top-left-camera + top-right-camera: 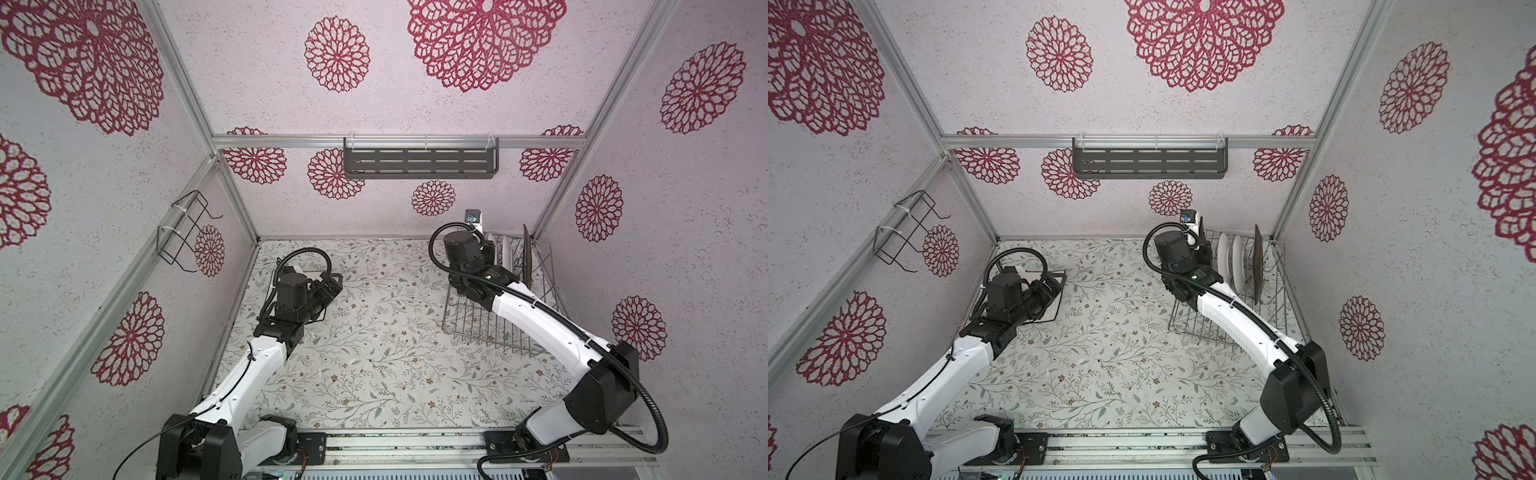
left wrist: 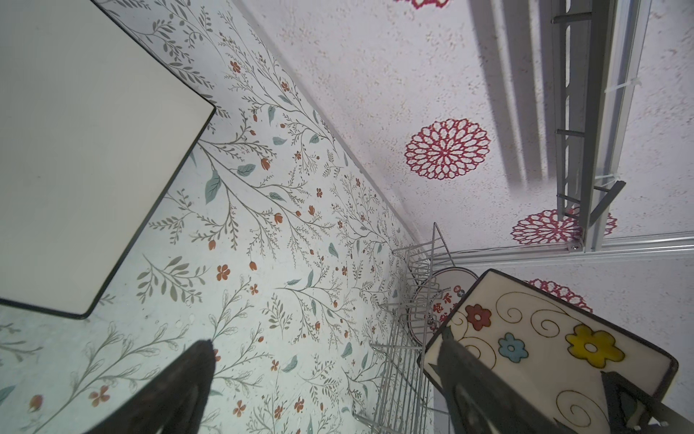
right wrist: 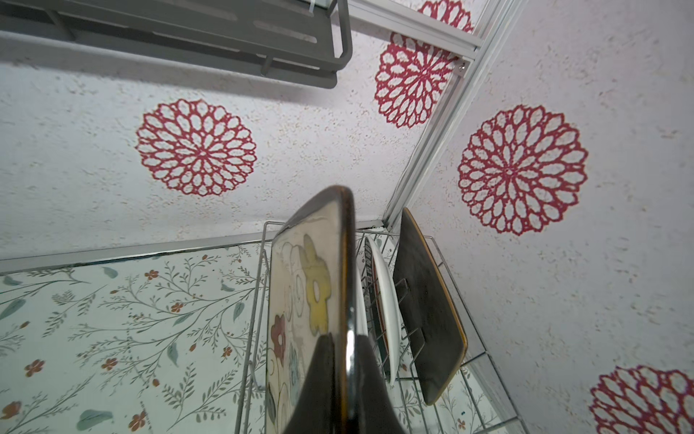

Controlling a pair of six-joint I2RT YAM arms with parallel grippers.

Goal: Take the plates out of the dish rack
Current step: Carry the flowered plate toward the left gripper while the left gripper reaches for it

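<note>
My right fingers are clamped on the rim of the cream square plate with coloured flowers, pinching it from both faces. The plate stands on edge at the end of the large silver wire dish rack that faces the middle of the flower-patterned counter. I cannot tell whether its lower edge touches the wires. In the left wrist view the same plate shows its painted face, tilted, with the rack's prongs just beside its lower corner.

The rack sits in the far right corner of the counter, close to the right wall. Past the held plate, two round white plates with red Chinese characters stand upright among the prongs, side by side. Beyond them, nearest the wall, a black square plate also stands on edge.

My left fingers are spread wide with nothing between them, hovering over the far left part of the counter. Beneath that arm a white square plate with a thin black rim lies flat on the counter, well apart from the rack.
</note>
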